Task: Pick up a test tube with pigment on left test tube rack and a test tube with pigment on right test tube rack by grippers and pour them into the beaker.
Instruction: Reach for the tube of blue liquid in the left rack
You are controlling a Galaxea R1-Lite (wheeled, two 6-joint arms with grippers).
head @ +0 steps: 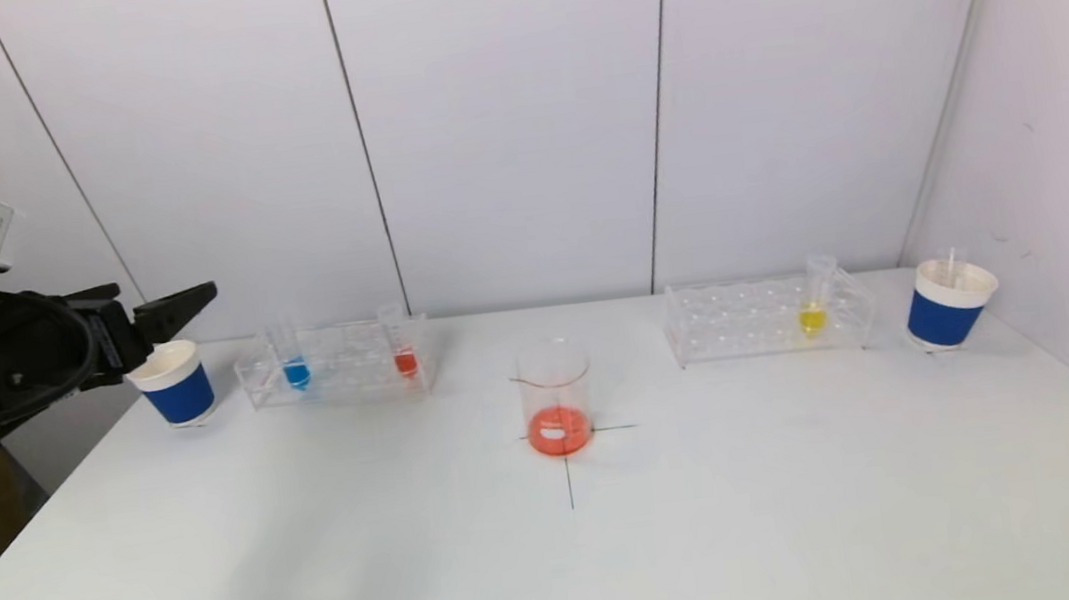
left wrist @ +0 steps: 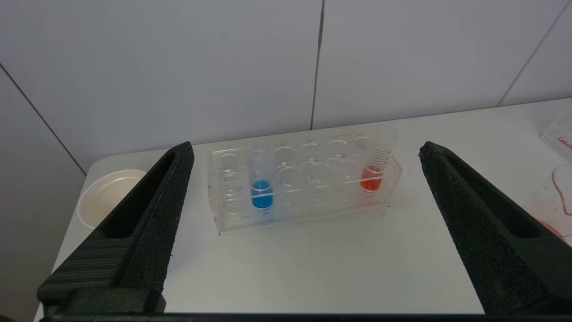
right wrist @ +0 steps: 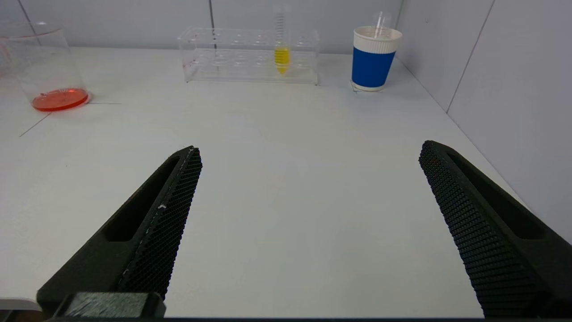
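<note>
The left clear rack (head: 336, 365) (left wrist: 304, 183) holds a tube with blue pigment (head: 295, 372) (left wrist: 262, 193) and a tube with red pigment (head: 404, 359) (left wrist: 372, 175). The right clear rack (head: 763, 316) (right wrist: 250, 56) holds a tube with yellow pigment (head: 812, 315) (right wrist: 281, 58). The glass beaker (head: 556, 398) (right wrist: 47, 67) stands at the table's middle with red liquid in its bottom. My left gripper (head: 183, 302) (left wrist: 306, 150) is open and empty, raised at the far left, short of the left rack. My right gripper (right wrist: 310, 150) is open and empty, raised over the near right table, out of the head view.
A blue-and-white paper cup (head: 174, 383) (left wrist: 107, 197) stands left of the left rack, beyond and well below my left gripper. A second cup (head: 947, 301) (right wrist: 374, 58) with an empty tube in it stands right of the right rack. Walls close the back and the right side.
</note>
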